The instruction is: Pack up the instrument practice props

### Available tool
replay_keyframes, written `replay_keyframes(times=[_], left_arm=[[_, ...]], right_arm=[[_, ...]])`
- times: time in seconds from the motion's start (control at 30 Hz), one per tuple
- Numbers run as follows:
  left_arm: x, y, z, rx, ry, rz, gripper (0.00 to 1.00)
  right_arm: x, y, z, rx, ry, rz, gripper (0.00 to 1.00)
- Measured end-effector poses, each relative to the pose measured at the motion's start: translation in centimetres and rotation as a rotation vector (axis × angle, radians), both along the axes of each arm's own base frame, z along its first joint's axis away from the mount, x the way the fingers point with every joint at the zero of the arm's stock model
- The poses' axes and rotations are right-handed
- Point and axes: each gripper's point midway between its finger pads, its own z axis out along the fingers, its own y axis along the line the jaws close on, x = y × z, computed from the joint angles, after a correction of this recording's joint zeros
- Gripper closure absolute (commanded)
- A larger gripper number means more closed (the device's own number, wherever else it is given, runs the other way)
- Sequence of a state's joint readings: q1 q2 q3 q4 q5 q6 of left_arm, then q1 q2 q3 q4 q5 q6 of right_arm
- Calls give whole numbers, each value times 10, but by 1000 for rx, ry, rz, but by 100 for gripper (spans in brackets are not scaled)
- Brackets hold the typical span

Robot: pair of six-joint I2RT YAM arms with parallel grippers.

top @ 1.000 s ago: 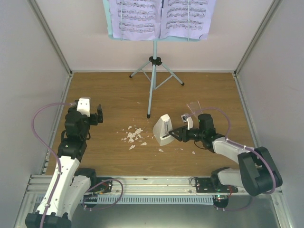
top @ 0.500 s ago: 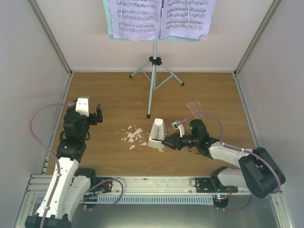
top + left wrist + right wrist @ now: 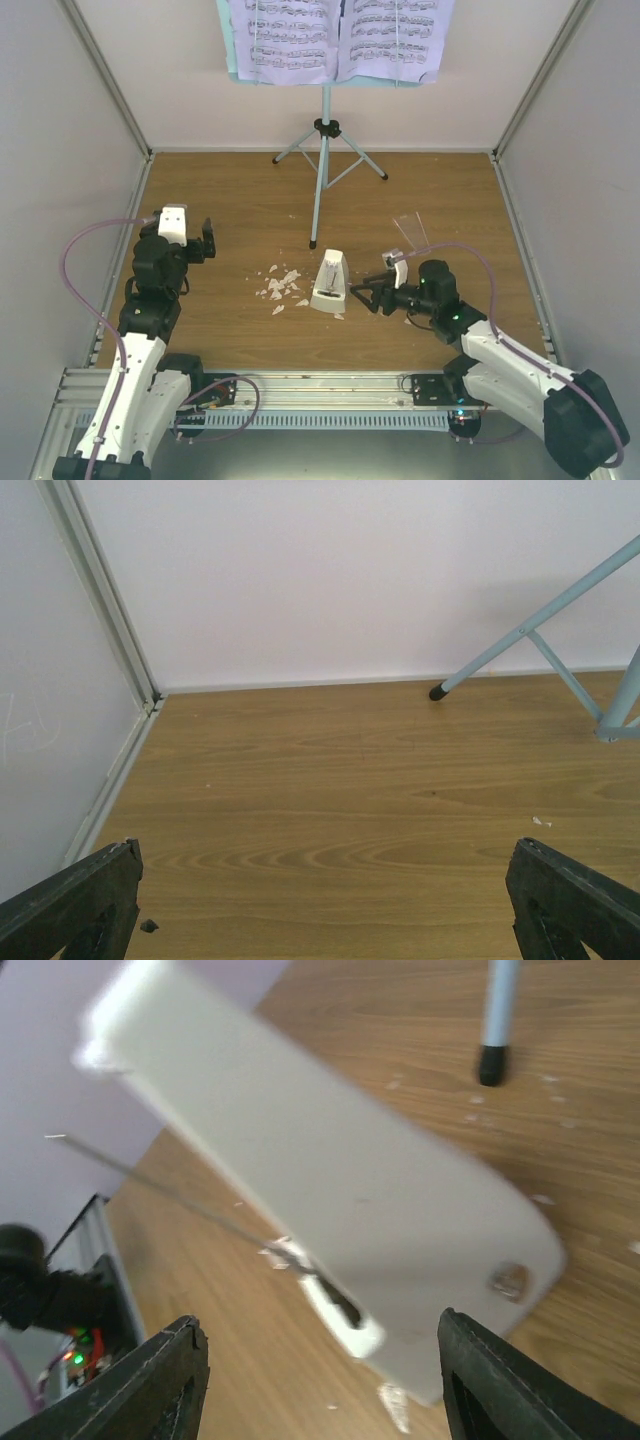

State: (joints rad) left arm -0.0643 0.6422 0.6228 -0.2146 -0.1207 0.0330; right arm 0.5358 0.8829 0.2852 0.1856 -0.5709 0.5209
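The small white pyramid metronome [image 3: 330,282] stands on the wooden table near the middle. My right gripper [image 3: 364,296] is open just right of it, jaws wide and not touching it. In the right wrist view the metronome [image 3: 330,1190] fills the frame ahead of my gripper [image 3: 325,1390], its thin pendulum rod [image 3: 150,1185] sticking out. The clear triangular cover [image 3: 410,231] lies behind the right arm. The pale blue music stand [image 3: 322,160] stands at the back with sheet-music pages [image 3: 290,40] on its desk. My left gripper [image 3: 206,241] is open and empty at the left.
Small white crumbs [image 3: 280,285] lie left of the metronome. White walls close in the table on three sides. The stand's tripod legs [image 3: 530,630] show in the left wrist view above bare wood, and one foot [image 3: 490,1060] in the right wrist view.
The right gripper held the metronome tilted, set it upright on the table, let go and drew back to the right. The left arm barely moved.
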Motion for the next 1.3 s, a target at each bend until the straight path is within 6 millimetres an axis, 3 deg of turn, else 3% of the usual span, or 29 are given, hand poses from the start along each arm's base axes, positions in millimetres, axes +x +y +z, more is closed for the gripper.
replay_keyframes(times=[0.23,0.47,0.87,1.1,1.23,1.3], left_arm=[[-1,1,2,-2,-6,6,1],[-2,1,3,-6,-10,6,1],[-6,4,10,-4,-38,23,1],[-6,4,10,-4,-38,23,1],[-6,4,10,-4,-38,24,1],[-6,4,10,-4,-38,24,1]], right_arm=[[16,-20,-47,-88,144,-122,54],[14,-19,-74,-143,221,-127,57],[-1,10,-94,-177,264,-53,63],[-13,39,-93,-185,257,21,62],[-15,44,-91,-190,241,19,55],[-13,42,-86,-191,220,2,43]])
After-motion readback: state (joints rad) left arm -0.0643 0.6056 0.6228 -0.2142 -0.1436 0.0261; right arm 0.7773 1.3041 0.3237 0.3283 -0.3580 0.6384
